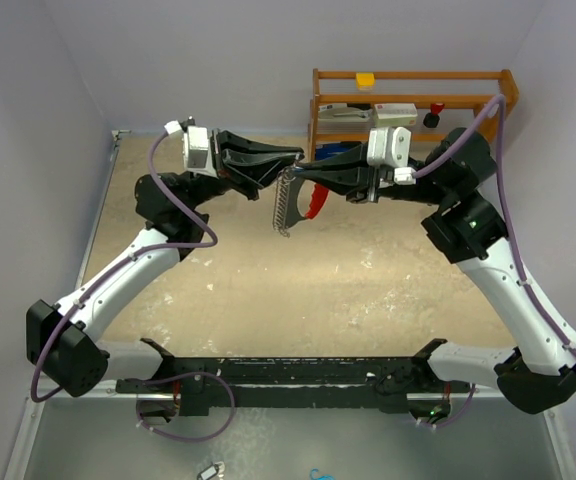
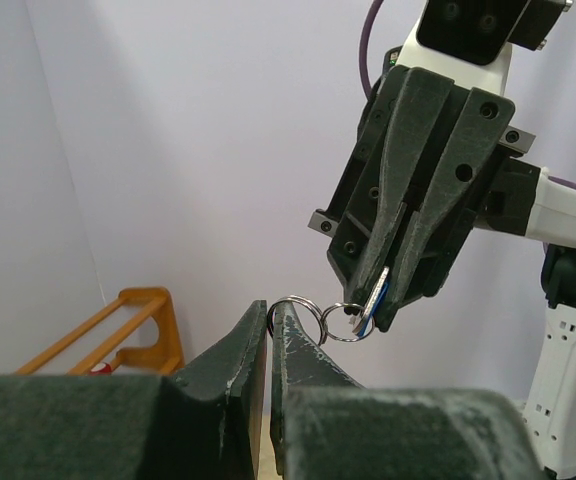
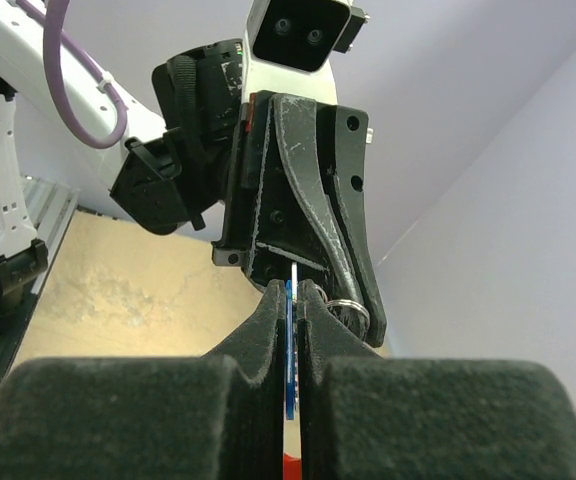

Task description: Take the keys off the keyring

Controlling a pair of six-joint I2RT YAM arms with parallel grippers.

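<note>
Both grippers meet in mid-air above the back of the table. My left gripper [image 2: 270, 308] is shut on a silver split ring of the keyring [image 2: 295, 303]. A second, smaller ring [image 2: 346, 324] links it to the blue-headed key [image 2: 378, 293], and my right gripper [image 2: 386, 297] is shut on that key. In the right wrist view the key's blue head [image 3: 289, 345] sits edge-on between my right gripper's [image 3: 290, 290] pads, with a ring [image 3: 349, 309] just beyond. From above, a silvery chain cluster [image 1: 286, 205] and the red fob [image 1: 315, 203] hang below the two grippers [image 1: 298, 172].
A wooden rack [image 1: 413, 105] stands at the back right with a yellow item [image 1: 366, 79] and a red-tipped one [image 1: 435, 108] on it. The sandy table top [image 1: 298, 290] lies below. Pale walls close in at the left and back.
</note>
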